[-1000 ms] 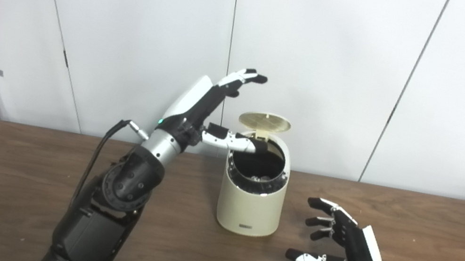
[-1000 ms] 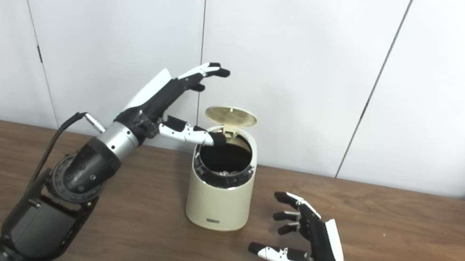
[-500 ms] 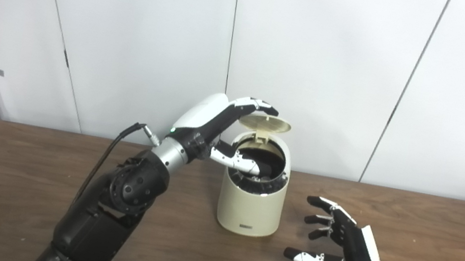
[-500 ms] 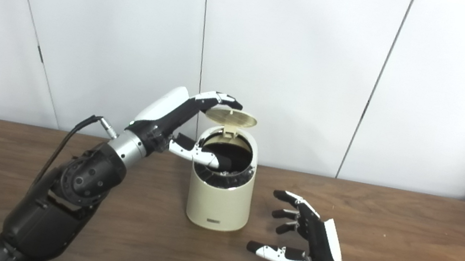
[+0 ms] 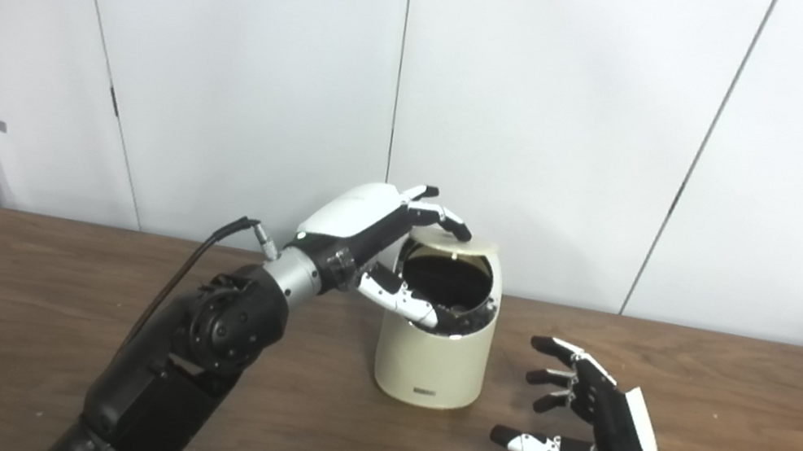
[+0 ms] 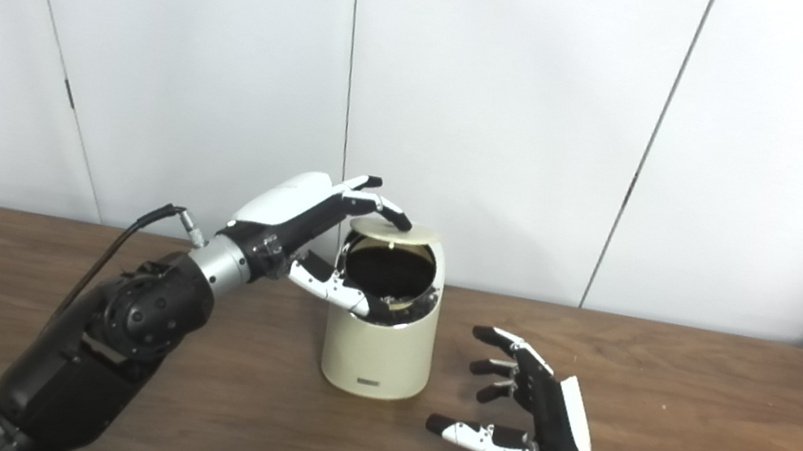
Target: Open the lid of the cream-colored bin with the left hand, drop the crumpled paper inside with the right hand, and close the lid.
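One cream-colored bin (image 5: 434, 351) at frame center on the wooden bench (image 5: 21, 324), rounded, dark inside, small dark label low on its front, unreadable. Its lid (image 5: 458, 243) is tipped partway over the opening, left hand (image 5: 374, 241) fingertips on it, thumb at the rim. Right hand (image 5: 593, 429) lower right, fingers spread, empty; no paper visible.

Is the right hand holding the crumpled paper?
No, the right hand hovers beside the cream-colored bin with its fingers spread and nothing between them.

A small dark label low on the cream-colored bin (image 5: 430, 363), its text too small to read.
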